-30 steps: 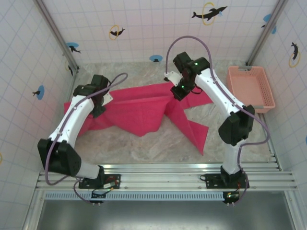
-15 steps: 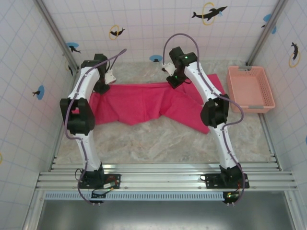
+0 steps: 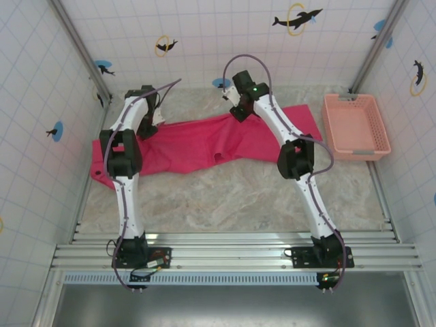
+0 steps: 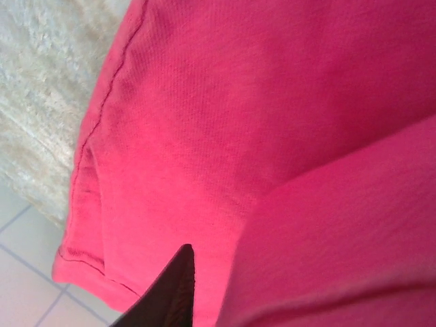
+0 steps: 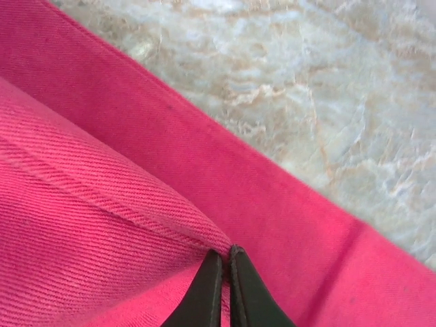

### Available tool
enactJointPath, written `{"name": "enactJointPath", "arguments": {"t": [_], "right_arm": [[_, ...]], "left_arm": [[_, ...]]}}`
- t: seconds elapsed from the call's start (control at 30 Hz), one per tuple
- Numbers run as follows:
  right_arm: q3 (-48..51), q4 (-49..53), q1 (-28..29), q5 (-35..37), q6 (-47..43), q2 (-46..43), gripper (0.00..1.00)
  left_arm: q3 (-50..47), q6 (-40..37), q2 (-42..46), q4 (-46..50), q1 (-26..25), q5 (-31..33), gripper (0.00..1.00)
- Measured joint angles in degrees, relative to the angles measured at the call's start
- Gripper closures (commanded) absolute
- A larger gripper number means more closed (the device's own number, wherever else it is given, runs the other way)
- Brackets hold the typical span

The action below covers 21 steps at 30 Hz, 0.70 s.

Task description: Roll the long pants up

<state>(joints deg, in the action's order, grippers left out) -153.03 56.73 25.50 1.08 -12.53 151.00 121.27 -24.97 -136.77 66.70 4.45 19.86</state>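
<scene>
Where the long pants (image 3: 197, 143) lie, they form a wide magenta band across the far half of the marbled table (image 3: 225, 197), one end bunched by the left wall and the other reaching close to the basket; a small dark fold shows near the middle of the near edge.

At the far edge of the cloth the right gripper (image 3: 240, 113) comes down near the band's middle; in the right wrist view its two dark fingers (image 5: 240, 293) are pressed together with only a thin line between them, and a ridge of twill fabric (image 5: 88, 225) runs right into their tips, so the right gripper (image 5: 223, 257) has pinched a fold of the pants; bare table shows beyond the hem.

Further left, the left gripper (image 3: 147, 127) also meets the far edge of the cloth; the left wrist view shows one dark finger (image 4: 176, 289) against the fabric (image 4: 238, 122), with a raised fold covering the spot beside it; whether these jaws are closed I cannot tell; a stitched hem runs beside the table's edge.

Off to the right stands a pale pink lattice basket (image 3: 332, 128); white tiled walls with dolphin stickers (image 3: 296, 18) surround the table.
</scene>
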Motion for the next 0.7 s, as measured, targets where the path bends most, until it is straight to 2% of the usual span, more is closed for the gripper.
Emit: {"name": "enactJointPath", "arguments": {"t": [0.1,0.17,0.23,0.53,0.6,0.7], "right_arm": [[-1.53,-2.29,0.85,1.86,-1.86,1.79,0.49],[-1.81,-3.78,1.29,2.95,-2.95,2.51,0.30],[-1.88,-4.83,1.70,3.96,-3.37,2.97,0.19],[-2.34,-2.62,1.07,8.52,-0.22,0.48,0.16],[0.31,-1.79,-0.09,8.94,0.20,-3.08,0.16],[6.91,-0.55,-3.06,8.57,2.10,-11.32,0.20]], "left_arm": [[0.61,1.36,-1.77,0.20,1.68,1.55,0.31],[1.20,2.21,-2.69,0.52,2.60,2.01,0.04],[2.32,3.06,-3.34,0.63,3.19,2.12,0.03],[5.97,5.75,-2.62,0.98,3.69,0.31,0.03],[4.92,5.97,-0.66,0.81,3.43,0.39,0.02],[-1.75,5.99,6.69,-0.35,2.64,2.38,0.02]]}}
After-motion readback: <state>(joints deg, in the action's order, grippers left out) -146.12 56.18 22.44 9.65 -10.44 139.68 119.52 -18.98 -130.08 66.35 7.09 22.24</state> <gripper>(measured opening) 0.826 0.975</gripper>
